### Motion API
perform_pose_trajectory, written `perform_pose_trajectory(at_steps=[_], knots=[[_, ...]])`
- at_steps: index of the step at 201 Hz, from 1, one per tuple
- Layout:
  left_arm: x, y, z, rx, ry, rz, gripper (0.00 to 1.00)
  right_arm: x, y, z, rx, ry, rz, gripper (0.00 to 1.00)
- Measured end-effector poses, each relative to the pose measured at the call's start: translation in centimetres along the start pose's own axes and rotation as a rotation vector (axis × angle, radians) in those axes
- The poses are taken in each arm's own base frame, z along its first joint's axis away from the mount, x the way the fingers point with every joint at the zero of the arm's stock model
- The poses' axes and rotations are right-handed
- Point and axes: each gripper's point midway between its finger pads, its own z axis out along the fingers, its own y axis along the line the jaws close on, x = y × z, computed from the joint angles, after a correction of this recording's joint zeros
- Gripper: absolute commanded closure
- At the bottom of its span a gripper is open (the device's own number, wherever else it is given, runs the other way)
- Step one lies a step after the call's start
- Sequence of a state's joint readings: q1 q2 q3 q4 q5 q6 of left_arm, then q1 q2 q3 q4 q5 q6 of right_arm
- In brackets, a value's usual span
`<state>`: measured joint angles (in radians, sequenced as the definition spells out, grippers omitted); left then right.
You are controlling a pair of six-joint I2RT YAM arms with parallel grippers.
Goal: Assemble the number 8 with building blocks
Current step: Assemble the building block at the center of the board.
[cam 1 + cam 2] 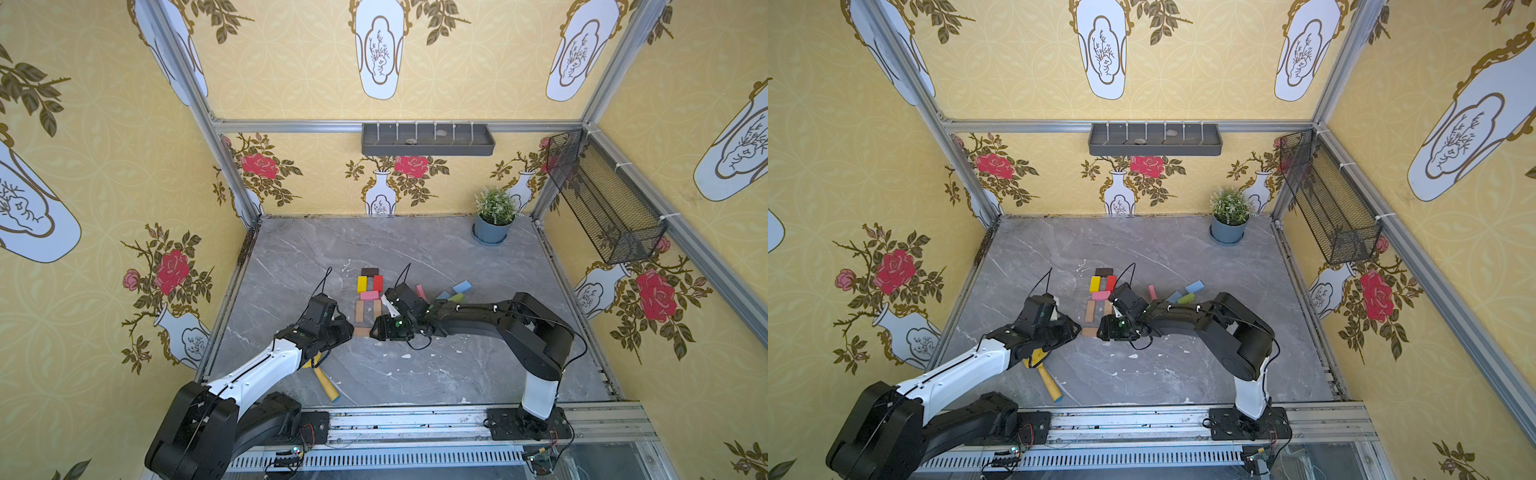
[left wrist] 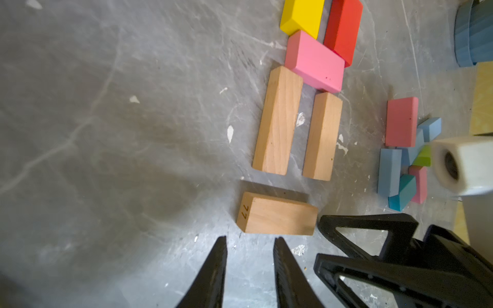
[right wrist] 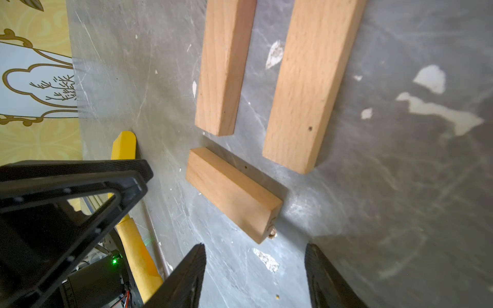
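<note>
Finishing, by my read | six blocks (image 1: pixel 369 295) laid as the 8 mid-tabletop (image 1: pixel 457 374) | bottom tan block (image 2: pixel 277 214) apart, offset, toward front edge | left end effector (image 2: pixel 249 245) narrow, empty | right end effector (image 3: pixel 256 256) half-wide, empty | remaining: seat bottom tan block.

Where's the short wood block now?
In both top views the short wood block lies between the left gripper and right gripper, crosswise at the near ends of two long wood blocks.
</note>
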<state>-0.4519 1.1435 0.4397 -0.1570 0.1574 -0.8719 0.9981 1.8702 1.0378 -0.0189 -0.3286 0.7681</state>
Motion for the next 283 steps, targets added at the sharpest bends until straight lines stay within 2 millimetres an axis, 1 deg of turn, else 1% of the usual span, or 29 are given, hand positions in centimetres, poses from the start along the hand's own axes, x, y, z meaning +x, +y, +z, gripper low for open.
perform_pose_trajectory(at_steps=[60, 87, 114, 157, 175, 232, 283], knots=[[0.4, 0.1, 1.5, 0.007, 0.031, -0.003, 0.77, -0.6, 0.0, 0.4, -0.028, -0.005, 0.029, 0.53], [0.6, 0.1, 2.1, 0.011, 0.045, -0.004, 0.84, -0.6, -0.2, 0.6, -0.031, 0.000, 0.049, 0.60], [0.8, 0.1, 2.4, 0.015, 0.056, -0.005, 0.87, -0.5, -0.3, 0.8, -0.038, 0.014, 0.057, 0.65], [0.4, -0.3, 2.8, 0.034, 0.044, -0.003, 0.94, -0.7, -0.3, 1.0, -0.045, 0.014, 0.062, 0.73], [0.1, -0.4, 3.0, 0.040, 0.034, -0.001, 0.95, -0.8, -0.6, 1.0, -0.042, 0.018, 0.070, 0.75], [-0.3, -0.8, 3.4, 0.055, 0.020, 0.002, 0.97, -1.2, -0.9, 0.9, -0.039, 0.014, 0.080, 0.77], [-0.3, -0.9, 3.5, 0.067, 0.014, 0.001, 0.98, -1.5, -1.2, 0.8, -0.037, 0.009, 0.083, 0.75]])
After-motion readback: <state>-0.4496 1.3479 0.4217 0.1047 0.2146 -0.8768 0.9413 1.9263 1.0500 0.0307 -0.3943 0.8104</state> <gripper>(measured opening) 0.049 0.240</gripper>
